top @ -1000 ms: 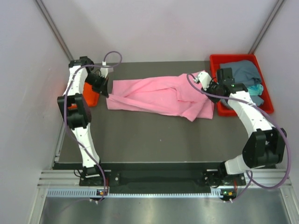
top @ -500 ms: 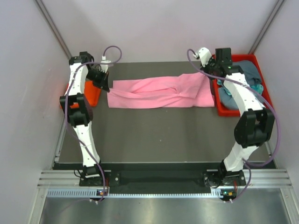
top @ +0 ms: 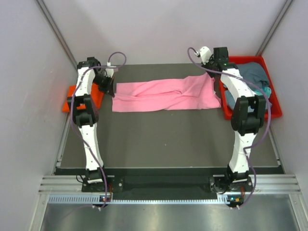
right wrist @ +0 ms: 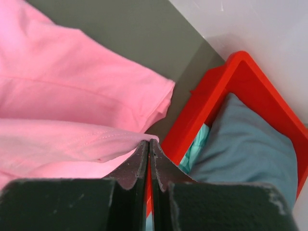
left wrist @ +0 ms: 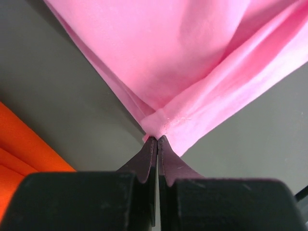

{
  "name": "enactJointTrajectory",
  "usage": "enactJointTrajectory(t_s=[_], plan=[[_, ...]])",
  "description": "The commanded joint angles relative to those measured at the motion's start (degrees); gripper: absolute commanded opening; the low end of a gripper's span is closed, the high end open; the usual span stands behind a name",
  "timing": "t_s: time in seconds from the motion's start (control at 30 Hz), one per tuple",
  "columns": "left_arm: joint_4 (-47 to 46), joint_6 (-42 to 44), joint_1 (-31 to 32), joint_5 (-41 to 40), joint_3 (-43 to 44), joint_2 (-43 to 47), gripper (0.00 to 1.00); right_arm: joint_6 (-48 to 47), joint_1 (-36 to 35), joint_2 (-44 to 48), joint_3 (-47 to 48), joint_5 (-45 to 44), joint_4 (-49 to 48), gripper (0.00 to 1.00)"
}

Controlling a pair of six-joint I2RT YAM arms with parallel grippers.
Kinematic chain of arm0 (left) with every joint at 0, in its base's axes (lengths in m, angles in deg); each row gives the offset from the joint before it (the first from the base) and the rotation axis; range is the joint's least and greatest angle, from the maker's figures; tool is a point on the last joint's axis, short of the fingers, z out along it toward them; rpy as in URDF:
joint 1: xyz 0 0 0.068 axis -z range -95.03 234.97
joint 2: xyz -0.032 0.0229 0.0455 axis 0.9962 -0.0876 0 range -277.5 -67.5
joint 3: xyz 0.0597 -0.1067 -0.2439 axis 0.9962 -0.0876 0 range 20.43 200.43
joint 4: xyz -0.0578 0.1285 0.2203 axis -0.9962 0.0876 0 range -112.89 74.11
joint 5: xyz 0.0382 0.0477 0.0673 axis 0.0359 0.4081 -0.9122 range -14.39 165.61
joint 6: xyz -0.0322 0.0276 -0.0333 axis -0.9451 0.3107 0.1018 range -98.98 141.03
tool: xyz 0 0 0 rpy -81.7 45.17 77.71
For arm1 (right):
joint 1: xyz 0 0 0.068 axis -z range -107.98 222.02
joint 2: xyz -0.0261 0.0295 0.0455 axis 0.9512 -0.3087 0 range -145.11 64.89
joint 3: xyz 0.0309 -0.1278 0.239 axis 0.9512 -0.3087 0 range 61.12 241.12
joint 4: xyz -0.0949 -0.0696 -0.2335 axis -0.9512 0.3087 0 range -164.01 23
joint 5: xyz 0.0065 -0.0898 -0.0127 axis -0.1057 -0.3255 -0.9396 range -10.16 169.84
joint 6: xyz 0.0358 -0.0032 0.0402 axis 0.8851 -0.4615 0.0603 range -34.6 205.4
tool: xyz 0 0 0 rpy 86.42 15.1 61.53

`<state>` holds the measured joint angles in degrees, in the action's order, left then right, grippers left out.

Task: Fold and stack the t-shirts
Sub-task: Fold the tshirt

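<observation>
dark grey worktop (top: 159,139) between pale walls carries the pink shirt (top: 163,95) as a long band beside the far edge, its long axis running from the left edge toward the right edge. the left gripper (left wrist: 157,139) sits at the far left corner, fingers pressed together on the shirt's left tip, a hemmed fold pinched right at the fingertips. from there the cloth fans away toward the right. the right gripper (right wrist: 148,143) sits near the far right corner, likewise clamped on a rolled hem at the shirt's right end, so its cloth lies mostly to its left. each arm thus holds the end nearer to it, and the band between them shows a twist and creases near the middle. whether the middle rests on the worktop or hangs just clear cannot be told from above. just right of the right gripper stands the tray (top: 224,113), with a grey-blue shirt (top: 252,73) and a teal shirt (top: 263,90) inside. an orange shirt (top: 72,96) lies at the left edge beside the left arm. this looks like the spreading step, early in the task. the coming move likely turns on keeping both grips apart along that left-to-right line while drawing the cloth toward the near edge, and the tray wall beside the right gripper is the likeliest snag
</observation>
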<state>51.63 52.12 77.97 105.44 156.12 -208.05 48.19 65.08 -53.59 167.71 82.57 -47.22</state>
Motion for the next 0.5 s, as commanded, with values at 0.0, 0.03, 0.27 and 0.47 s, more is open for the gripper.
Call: enactJointTrajectory(t_s=[0.0, 0.03, 0.27, 0.47], plan=[[-4.82, -3.13, -0.20, -0.20, 2.64, 0.98, 0.00, 0.91, 0.26, -1.40, 5.21, -1.23, -3.93, 0.00], [-5.87, -3.75, -0.11, -0.38, 2.73, 0.81, 0.00, 1.00, 0.17, -1.93, 5.56, -1.31, -4.11, 0.00], [-12.90, -8.50, -0.11, -0.82, 2.73, -0.33, 0.05, 1.18, 0.08, -5.80, 8.11, -2.37, -6.30, 0.00], [-17.74, -14.12, -0.11, 0.05, 2.29, -0.60, 0.38, 0.82, -0.35, -7.91, 8.73, -3.94, -7.45, 0.00]])
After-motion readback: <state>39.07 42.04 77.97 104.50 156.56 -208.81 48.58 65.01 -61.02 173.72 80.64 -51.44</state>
